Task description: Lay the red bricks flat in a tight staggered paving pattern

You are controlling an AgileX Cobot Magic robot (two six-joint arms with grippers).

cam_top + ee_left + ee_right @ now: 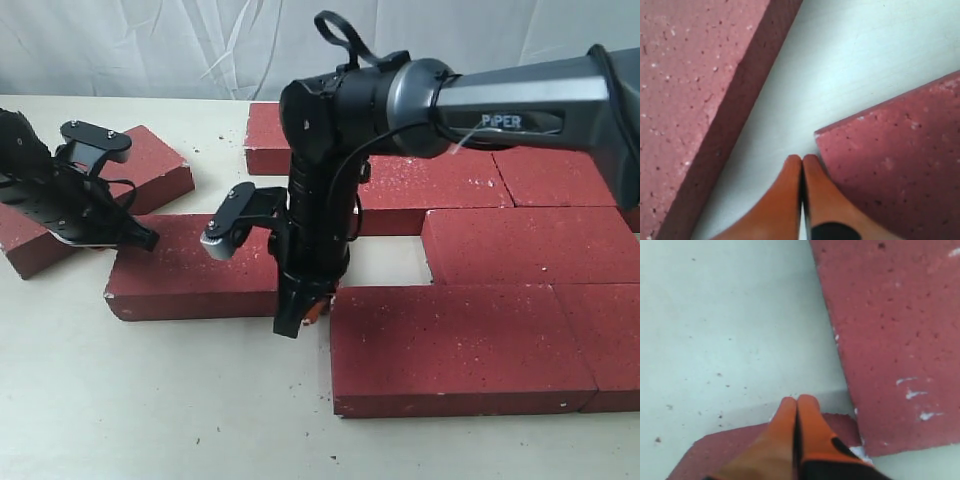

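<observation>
Right claw (297, 312), fingers together and empty, sits at the end of the loose brick (185, 272), at 9 o'clock of the paved bricks (450, 345). Risk: an off-centre push skews it. Left claw (801, 161) likewise pressed together, empty.

I logged a pale cream surface (150, 400), matte and faintly scuffed. Small dark crumbs (301, 384) lay scattered over its near part, with more showing in the right wrist view. A wrinkled white sheet (150, 45) hung behind it, spanning the back.
</observation>
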